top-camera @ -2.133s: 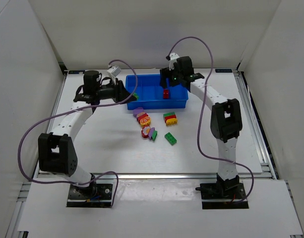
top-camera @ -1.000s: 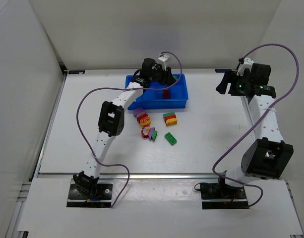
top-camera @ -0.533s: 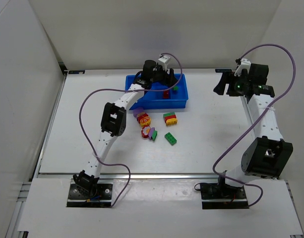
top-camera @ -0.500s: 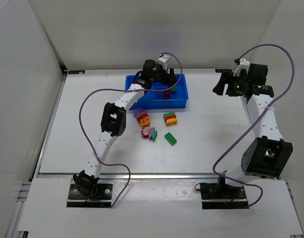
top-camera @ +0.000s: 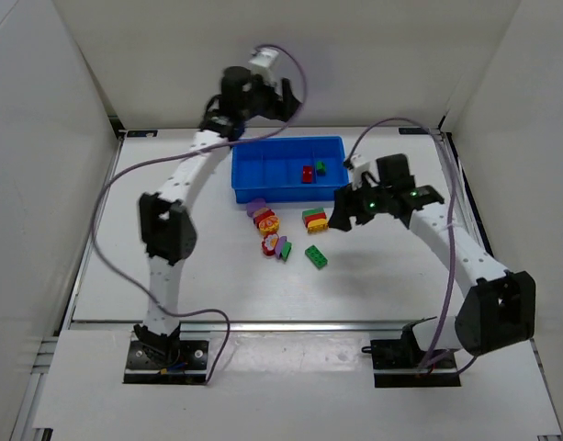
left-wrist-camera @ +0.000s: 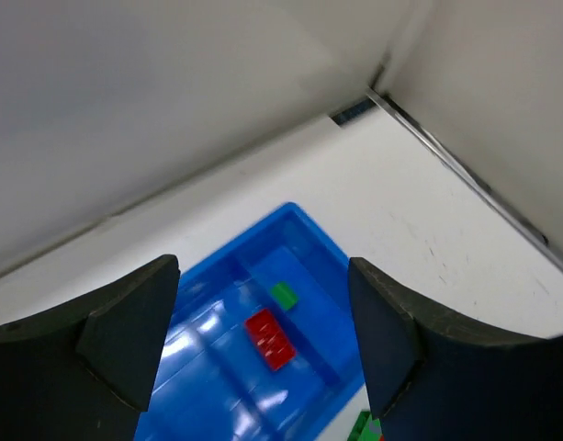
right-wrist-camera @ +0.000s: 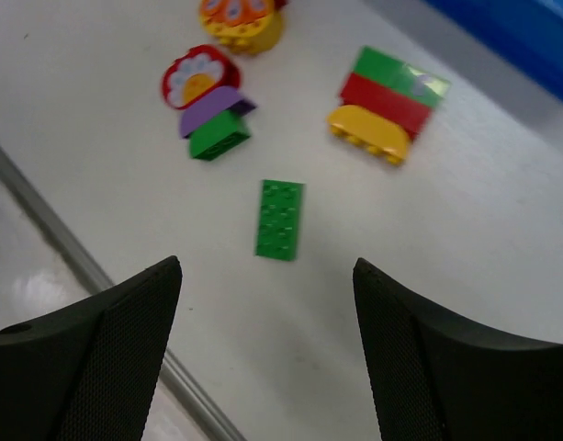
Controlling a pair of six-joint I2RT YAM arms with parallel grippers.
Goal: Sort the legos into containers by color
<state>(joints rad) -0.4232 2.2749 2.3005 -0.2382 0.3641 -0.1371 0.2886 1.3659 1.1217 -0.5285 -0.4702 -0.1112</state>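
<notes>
The blue tray of containers (top-camera: 272,170) holds a red lego (top-camera: 307,174) and, one compartment further right, a small green lego (top-camera: 320,168). High above the tray's back edge, my left gripper (top-camera: 286,99) is open and empty; its wrist view looks down on the red lego (left-wrist-camera: 270,338) and green lego (left-wrist-camera: 283,295). Loose legos lie in front of the tray: a green-red-yellow stack (top-camera: 314,219), a flat green brick (top-camera: 315,257) and purple, red and yellow pieces (top-camera: 267,228). My right gripper (top-camera: 342,208) hovers open just right of the stack, near the flat green brick (right-wrist-camera: 280,219).
White walls close in the table at the back and sides. A metal rail (top-camera: 263,323) runs along the table's near edge. In the right wrist view the tray's corner (right-wrist-camera: 529,37) shows at the top right.
My left gripper opened, left the small green lego in the tray, and rose back toward the rear wall. My right arm swung in from the far right to near the loose legos.
</notes>
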